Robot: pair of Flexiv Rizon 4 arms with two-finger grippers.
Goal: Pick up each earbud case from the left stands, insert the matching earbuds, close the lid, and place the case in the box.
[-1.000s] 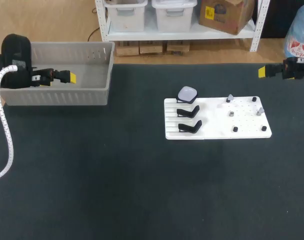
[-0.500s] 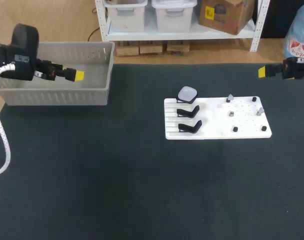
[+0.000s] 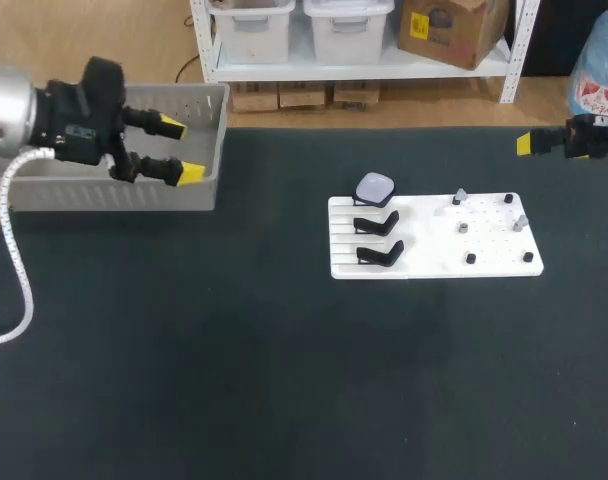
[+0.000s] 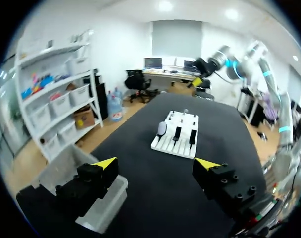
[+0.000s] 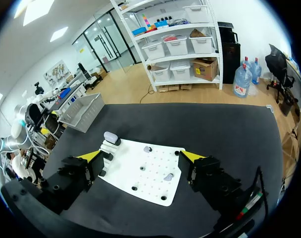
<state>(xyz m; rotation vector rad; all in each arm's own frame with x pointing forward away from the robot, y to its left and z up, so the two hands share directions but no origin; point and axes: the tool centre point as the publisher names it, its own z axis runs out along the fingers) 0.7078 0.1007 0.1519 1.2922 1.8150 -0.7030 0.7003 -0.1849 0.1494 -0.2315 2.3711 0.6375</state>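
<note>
Case, pale and rounded, sat on the farthest of three stands at the left edge of the board, well apart from both sets of jaws. The dark worktop carried everything.

The white board lay right of the middle. Its two nearer stands were black and stood one behind the other, with the case just beyond them. On the board's right half, small grey and black pieces stood spaced apart. Whether they were earbuds could not be told.

Farther back, at the worktop's far left, lay the grey box, well apart from the board. The left jaws hung over its near right corner, spread wide and holding nothing. One of the fingertips was above the box's inside, the other above its near wall. In the left wrist view the box corner lay under one finger, and the board with the case lay well ahead, between the two fingers.

At the worktop's far right edge were the right jaws, also wide and holding nothing. In the right wrist view the board lay ahead between their tips.
</note>
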